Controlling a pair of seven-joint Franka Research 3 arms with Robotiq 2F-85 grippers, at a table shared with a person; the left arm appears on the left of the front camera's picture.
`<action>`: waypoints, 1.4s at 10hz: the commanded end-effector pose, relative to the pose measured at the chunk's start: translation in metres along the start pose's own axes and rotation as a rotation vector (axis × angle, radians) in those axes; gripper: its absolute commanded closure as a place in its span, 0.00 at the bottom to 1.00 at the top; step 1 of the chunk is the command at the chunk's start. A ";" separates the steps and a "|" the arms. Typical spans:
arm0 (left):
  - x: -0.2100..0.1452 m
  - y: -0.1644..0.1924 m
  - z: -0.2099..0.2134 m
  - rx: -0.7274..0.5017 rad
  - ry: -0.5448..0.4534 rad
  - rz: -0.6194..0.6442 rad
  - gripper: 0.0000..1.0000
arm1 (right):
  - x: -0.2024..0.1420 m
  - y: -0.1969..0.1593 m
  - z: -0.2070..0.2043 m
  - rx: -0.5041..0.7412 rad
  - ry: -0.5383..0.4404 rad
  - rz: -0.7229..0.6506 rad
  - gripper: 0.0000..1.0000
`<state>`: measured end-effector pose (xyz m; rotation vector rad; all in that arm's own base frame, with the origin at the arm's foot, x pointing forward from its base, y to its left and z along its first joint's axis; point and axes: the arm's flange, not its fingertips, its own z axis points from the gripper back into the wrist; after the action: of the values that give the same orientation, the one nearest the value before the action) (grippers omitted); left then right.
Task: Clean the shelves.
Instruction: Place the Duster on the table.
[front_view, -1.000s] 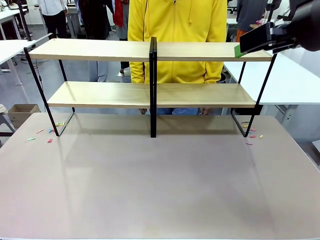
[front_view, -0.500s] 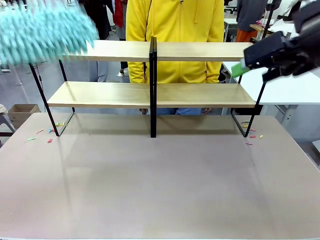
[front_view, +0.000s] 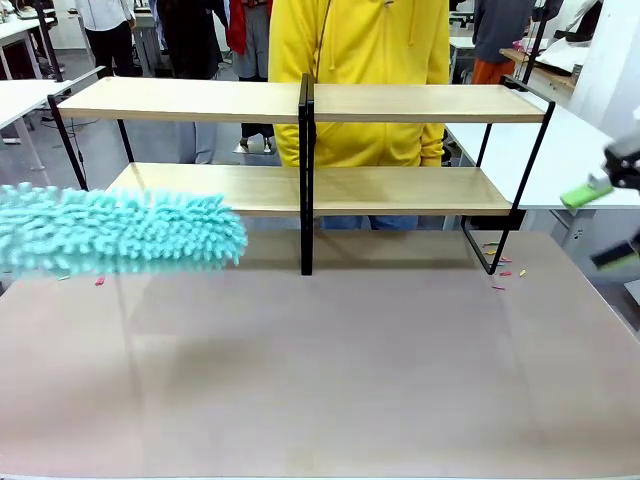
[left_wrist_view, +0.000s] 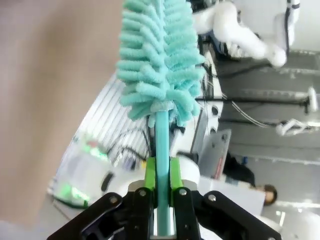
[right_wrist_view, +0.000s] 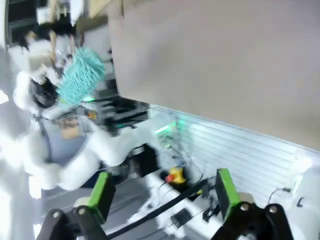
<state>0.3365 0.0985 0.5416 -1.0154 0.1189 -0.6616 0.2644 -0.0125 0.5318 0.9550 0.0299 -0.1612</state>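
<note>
Front view: the shelves (front_view: 300, 180) stand at the far side of the grey-brown tabletop (front_view: 330, 380), 2 light-wood boards on a thin black frame w/ a black centre upright; both boards bare. A person in a yellow hoodie (front_view: 360, 70) stands just behind them. A fluffy teal duster (front_view: 120, 230) lies roughly level at picture left, blurred, its head in front of the lower board's left half, tip well short of the centre upright. The right gripper (front_view: 605, 225) is at the right edge, beyond the rack's right end, 1 green pad up, 1 dark finger lower, wide gap, nothing between them. Small coloured scraps (front_view: 500, 265) lie on the tabletop by the rack's feet, both ends. Left wrist view: the left gripper (left_wrist_view: 162, 187) has its 2 green pads pressed onto the duster's teal handle, which runs straight out from betw. the fingers; the fluffy head starts just past the fingertips and extends away from them. Tabletop to the fingers' left, robot base and cabling beyond the tips. Right wrist view: blurred; the right gripper's fingers (right_wrist_view: 102, 195) stand spread wide apart, nothing betw. them. Past the tips lie the table edge and tabletop; far beyond the left finger the duster shows small, held by the other white arm (right_wrist_view: 75, 155).
</note>
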 end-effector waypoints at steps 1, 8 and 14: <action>0.017 0.005 -0.033 0.015 -0.050 -0.060 0.88 | -0.020 -0.154 -0.096 0.170 0.021 -0.166 0.00; 0.048 0.051 -0.055 0.127 0.081 0.010 0.88 | 0.022 -0.048 0.006 0.082 0.031 -0.099 0.00; 0.086 0.128 -0.071 0.234 0.186 -0.111 0.88 | 0.022 -0.048 0.006 0.082 0.031 -0.099 0.00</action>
<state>0.4419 0.0420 0.4113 -0.7765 0.1439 -0.8352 0.2775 -0.0507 0.4920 1.0134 0.1067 -0.2450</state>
